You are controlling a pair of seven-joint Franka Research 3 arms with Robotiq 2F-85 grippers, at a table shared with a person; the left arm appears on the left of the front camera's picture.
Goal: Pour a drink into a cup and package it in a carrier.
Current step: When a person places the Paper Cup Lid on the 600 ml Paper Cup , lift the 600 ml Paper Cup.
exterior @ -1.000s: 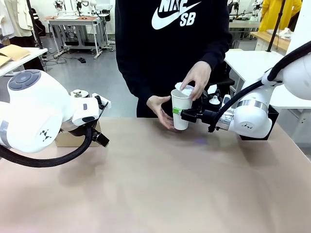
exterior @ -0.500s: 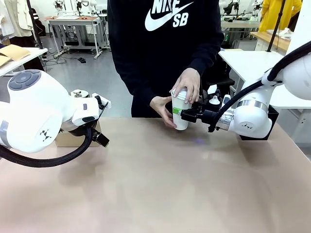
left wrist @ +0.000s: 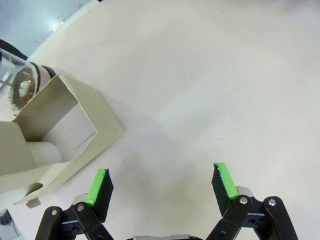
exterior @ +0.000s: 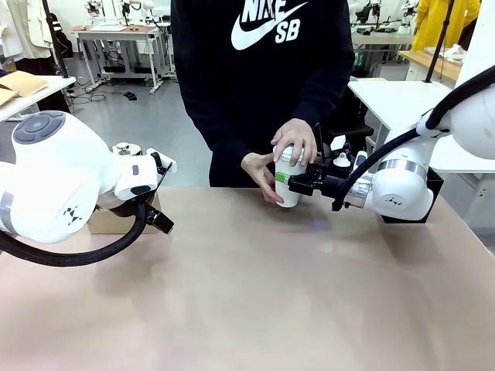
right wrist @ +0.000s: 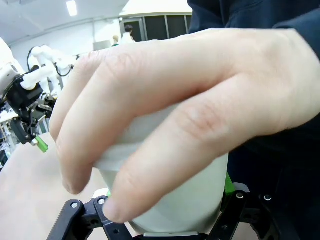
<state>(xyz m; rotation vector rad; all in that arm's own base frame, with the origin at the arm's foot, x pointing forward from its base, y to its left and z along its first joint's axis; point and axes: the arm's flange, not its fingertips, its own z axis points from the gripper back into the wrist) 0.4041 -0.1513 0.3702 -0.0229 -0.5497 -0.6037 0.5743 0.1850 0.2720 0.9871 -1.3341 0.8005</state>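
Observation:
The tall white cup point(exterior: 288, 189) stands at the table's far edge with my right gripper point(exterior: 292, 182) shut on its side. One of the person's hands point(exterior: 294, 143) presses flat on the cup's top, and the other point(exterior: 259, 171) steadies it from the left. In the right wrist view the hand point(right wrist: 165, 110) covers the top of the cup point(right wrist: 190, 200), with my right gripper point(right wrist: 167, 202) around it. The drink is hidden. My left gripper point(left wrist: 162, 184) hangs open over bare table beside the brown cardboard carrier point(left wrist: 75, 125), which also shows behind my left arm point(exterior: 104, 224).
A clear glass vessel point(left wrist: 22, 85) with brownish traces stands beyond the carrier. A black box point(exterior: 435, 185) sits behind my right arm. The near half of the table point(exterior: 255, 309) is bare.
The person's upper hand has come down from just above the rim and now presses on the cup's top. Both arms have stayed still.

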